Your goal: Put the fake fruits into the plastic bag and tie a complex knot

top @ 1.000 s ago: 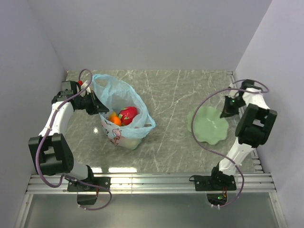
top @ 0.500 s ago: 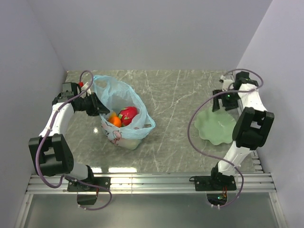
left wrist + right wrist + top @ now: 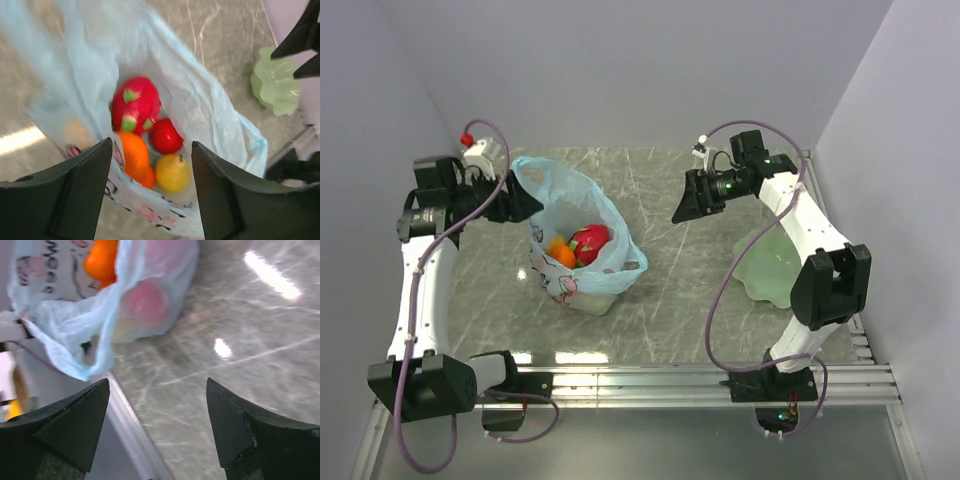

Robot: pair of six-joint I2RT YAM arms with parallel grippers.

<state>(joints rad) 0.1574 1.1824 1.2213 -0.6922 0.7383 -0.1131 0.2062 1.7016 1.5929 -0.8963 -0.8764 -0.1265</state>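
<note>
— While we look from above, how far along is the loading?
— The plastic bag stands left of centre on the table, mouth gaping, with the fake fruits bunched in its bottom. The left gripper is at the bag's left rim. The right gripper hangs over bare stone well to the bag's right, and its arm crosses above the green plate. I'd judge the filling finished or nearly so. No knot is tied yet and the handles are loose.
— And the left wrist camera?
— It looks at a slant into the bag: a pink-red dragon fruit, a red ball, an orange one and a yellow one, all touching. The fingers stand wide apart with nothing pinched between them, so that gripper is open. Whether a pad brushes the film I can't tell.
— Right wrist?
— Its jaws are spread wide too, gripping nothing. The bag sits in the upper left of that view, orange and pink showing through the film, well apart from the fingertips.
— So what remains?
— By my reckoning, all of the tying: gather both handles, twist, knot.
— The surroundings?
— A glossy grey-green marbled top catching lamp glare, plain pale walls on three sides, and a ribbed metal rail along the near edge.
</note>
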